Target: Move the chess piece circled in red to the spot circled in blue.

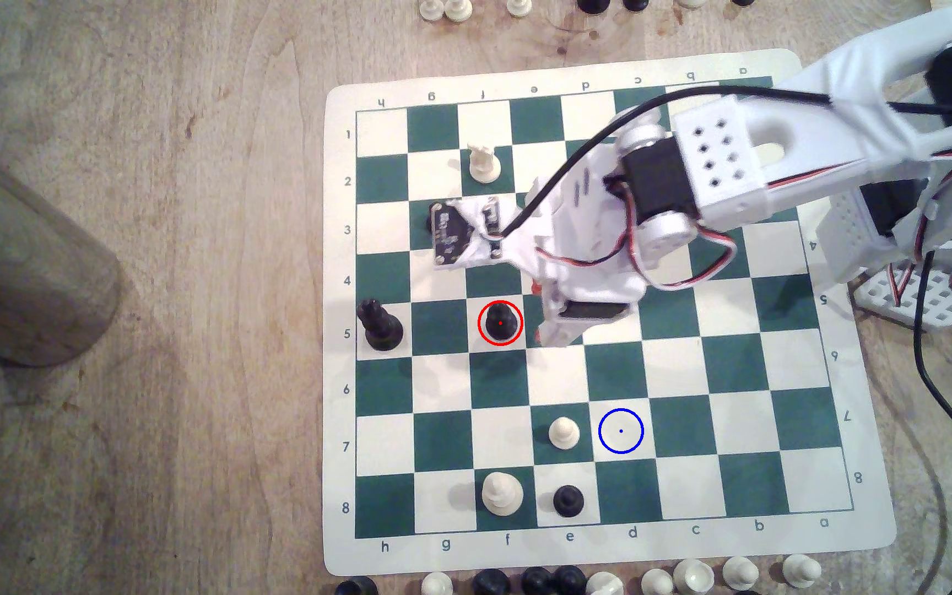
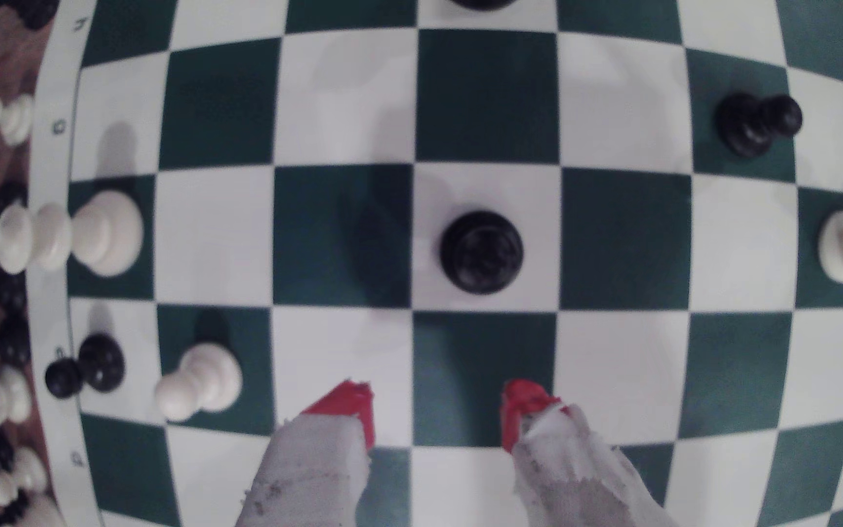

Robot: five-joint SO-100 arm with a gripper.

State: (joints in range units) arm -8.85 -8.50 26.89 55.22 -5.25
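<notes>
The chess piece circled in red point(image 1: 500, 323) is a glossy black, round-topped piece standing on a white square in row 5 of the board point(image 1: 794, 366). In the wrist view the same piece point(image 2: 481, 252) stands upright, a little ahead of my red fingertips point(image 2: 353, 405). My gripper point(image 1: 536, 313) point(image 2: 438, 405) hovers just to the exterior view's right of the piece, open, with nothing between its fingers and not touching the piece. The spot circled in blue point(image 1: 621, 431) is a bare white square in row 7, nearer the board's front edge and to the right.
A white pawn point(image 1: 564, 432) stands right beside the blue ring. A large white piece point(image 1: 501, 493) and a black pawn point(image 1: 568, 500) stand in row 8. A tall black crowned piece point(image 1: 382, 326) and a white knight point(image 1: 484, 163) stand further off. Spare pieces line the board's edges; a cylinder point(image 1: 21, 257) stands left.
</notes>
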